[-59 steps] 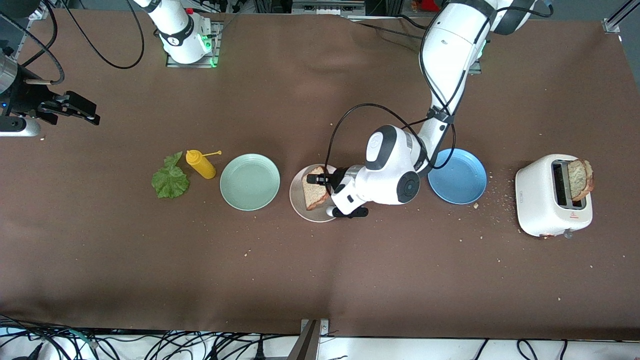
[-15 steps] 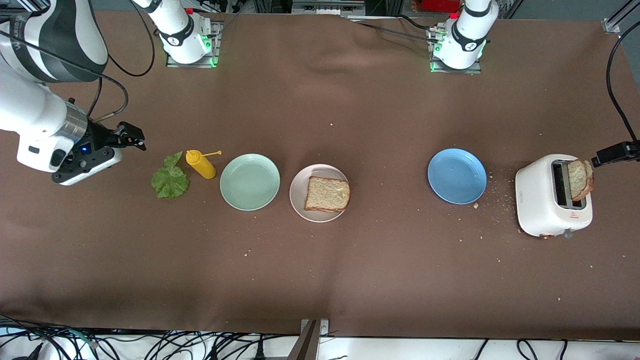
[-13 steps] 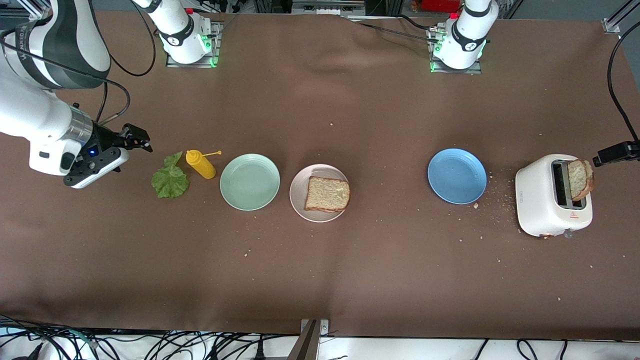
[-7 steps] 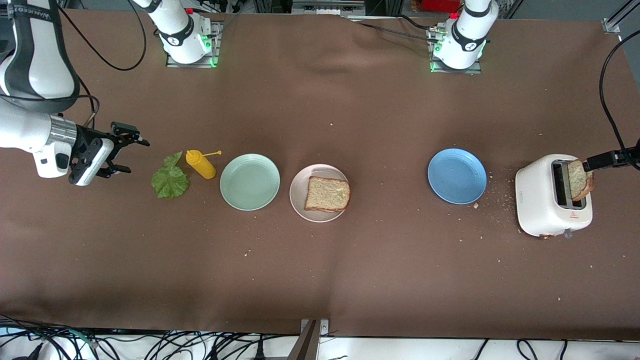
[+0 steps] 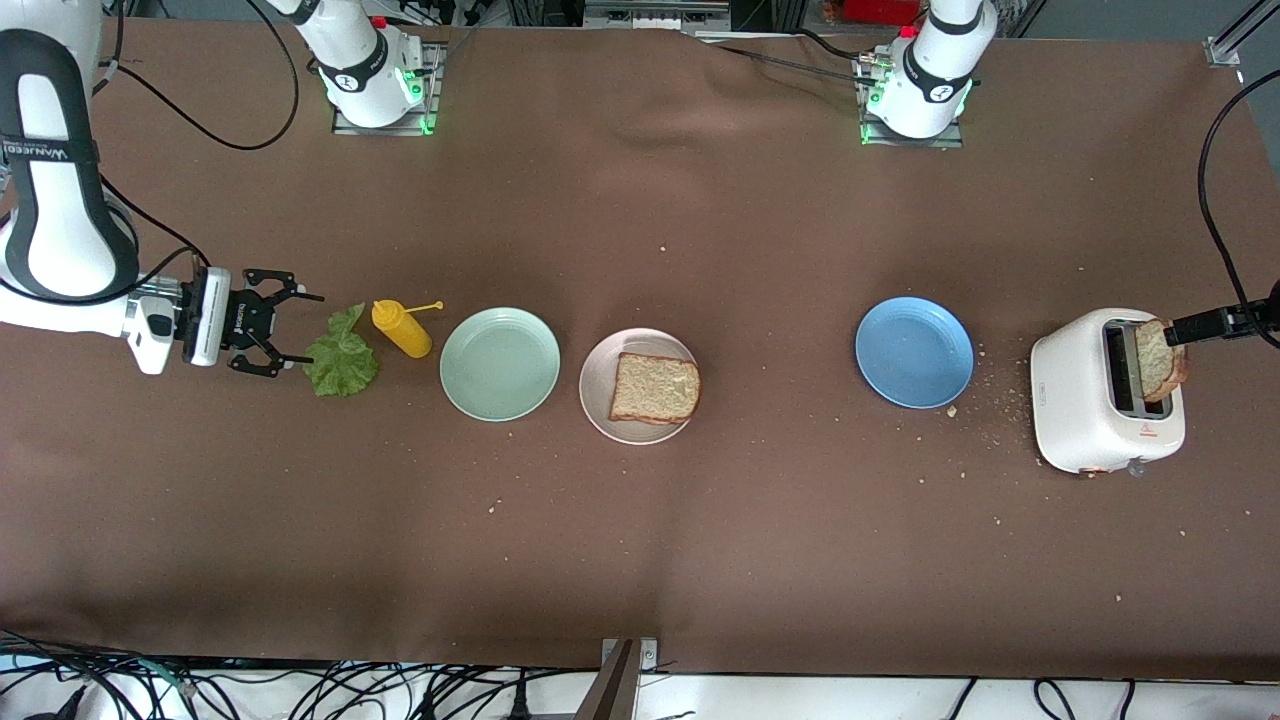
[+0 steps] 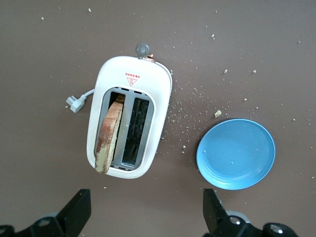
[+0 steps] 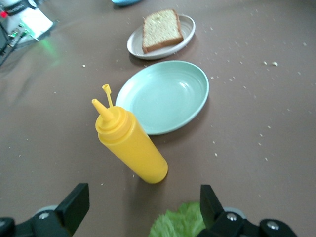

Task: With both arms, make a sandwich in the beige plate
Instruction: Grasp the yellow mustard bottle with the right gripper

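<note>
With one bread slice already on the beige plate mid-surface, the right gripper, jaws wide apart, should slide low around the lettuce leaf and pinch gently, while the left gripper, jaws apart too, hangs over the toaster.

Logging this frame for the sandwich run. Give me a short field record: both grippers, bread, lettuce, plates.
left gripper: open, over the toaster
right gripper: open, at the lettuce leaf, not gripping it
beige plate: holds one bread slice
second bread slice: upright in a toaster slot
mint-green plate: bare
blue plate: bare
mustard bottle: between lettuce leaf and mint-green plate
</note>
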Controlling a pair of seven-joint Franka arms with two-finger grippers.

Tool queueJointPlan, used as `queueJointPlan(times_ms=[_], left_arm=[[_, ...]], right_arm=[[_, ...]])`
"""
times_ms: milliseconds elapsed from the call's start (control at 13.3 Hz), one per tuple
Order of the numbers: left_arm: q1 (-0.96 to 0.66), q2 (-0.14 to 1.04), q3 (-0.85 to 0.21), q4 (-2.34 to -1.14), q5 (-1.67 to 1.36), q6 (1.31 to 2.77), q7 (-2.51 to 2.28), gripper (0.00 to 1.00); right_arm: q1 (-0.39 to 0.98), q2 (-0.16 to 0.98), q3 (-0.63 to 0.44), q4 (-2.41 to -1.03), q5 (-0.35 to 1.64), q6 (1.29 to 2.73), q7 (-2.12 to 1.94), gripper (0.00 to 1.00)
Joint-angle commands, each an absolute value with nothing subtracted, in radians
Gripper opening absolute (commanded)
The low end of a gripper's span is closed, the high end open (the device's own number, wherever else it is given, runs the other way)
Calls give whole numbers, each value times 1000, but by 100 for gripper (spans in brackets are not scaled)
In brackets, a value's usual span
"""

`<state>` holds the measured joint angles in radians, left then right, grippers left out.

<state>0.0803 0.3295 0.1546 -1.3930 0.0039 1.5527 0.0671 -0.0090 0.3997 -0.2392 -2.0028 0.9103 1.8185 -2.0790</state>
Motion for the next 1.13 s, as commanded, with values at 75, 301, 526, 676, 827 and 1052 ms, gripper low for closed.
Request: queueJointPlan(times_ms=[75, 301, 526, 676, 827, 1052], left_arm=[[84, 354, 149, -1373, 35, 1542, 87, 100], [80, 362, 147, -1373, 35, 1542, 87, 100], [77, 364, 147, -1374, 35, 1542, 87, 100], [74, 364, 147, -1374, 37, 1542, 87, 100], [74, 364, 147, -1374, 35, 1542, 86, 100], [71, 364, 144, -1376, 37, 1542, 78, 100]], right_arm=[[-31, 503, -238, -1990, 1093, 1732, -2371, 99], [-26, 570, -235, -1988, 1209, 1654, -2472, 99], [-23, 638, -230, -1990, 1281, 1585, -2552, 99], [-23, 681, -230, -1990, 1289, 1531, -2557, 99], [-23, 712, -230, -1990, 1289, 1502, -2559, 99], [-23, 712, -213, -1985, 1292, 1494, -2557, 57]])
